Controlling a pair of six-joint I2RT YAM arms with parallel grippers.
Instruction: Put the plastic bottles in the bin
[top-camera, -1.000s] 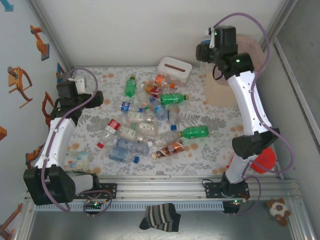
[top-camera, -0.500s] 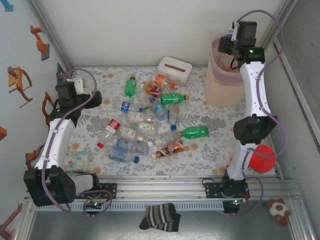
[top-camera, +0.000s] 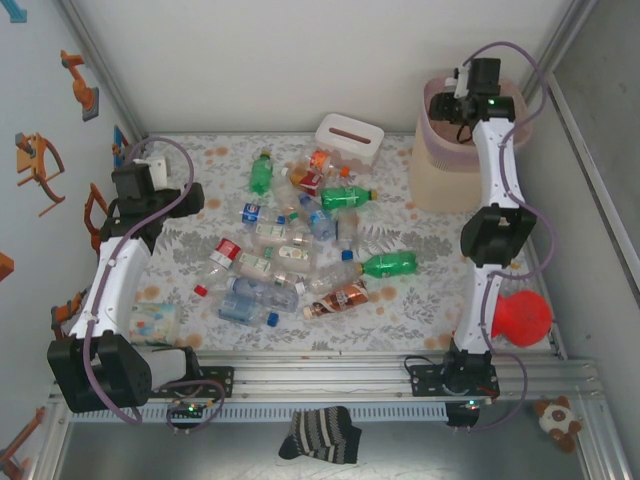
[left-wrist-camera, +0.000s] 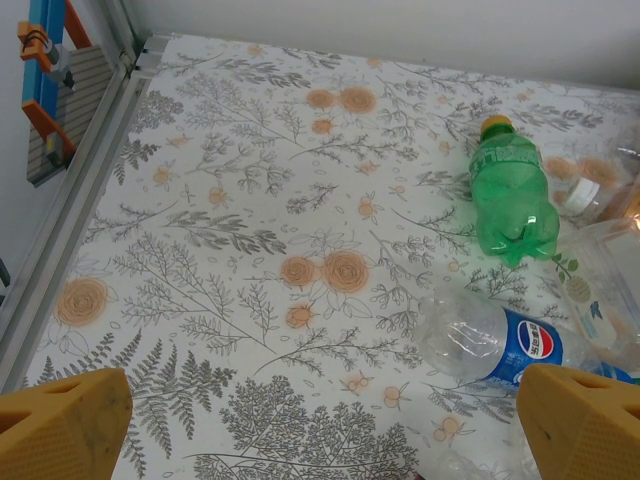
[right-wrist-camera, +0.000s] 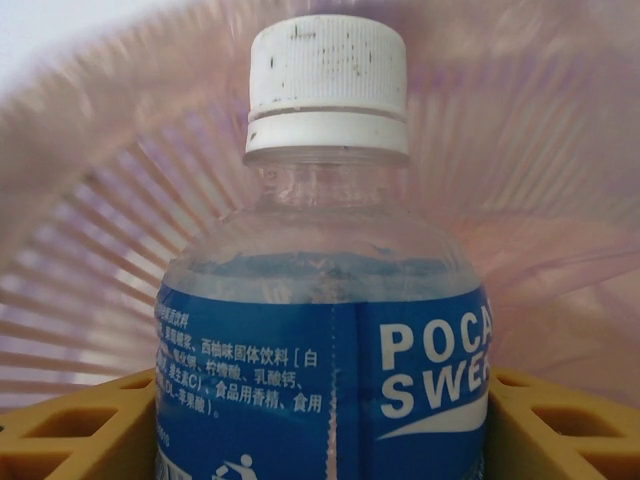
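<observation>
Right gripper (right-wrist-camera: 320, 430) has swung over the bin (top-camera: 440, 178), clamped on a bottle (right-wrist-camera: 325, 300). Left gripper (left-wrist-camera: 320, 425), well left of the bin, has jaws apart.

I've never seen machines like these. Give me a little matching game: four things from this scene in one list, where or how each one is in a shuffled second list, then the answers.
Things:
1. white-capped bottle
2. green bottle in the left wrist view
3. tissue box
4. bin

Places or states:
A. stands in the far right corner, lined with a pink bag
B. lies on its side on the flowered cloth
C. gripped between the right arm's fingers
D. sits at the far edge, behind the bottle heap

Pairs: 1-C, 2-B, 3-D, 4-A.
</observation>
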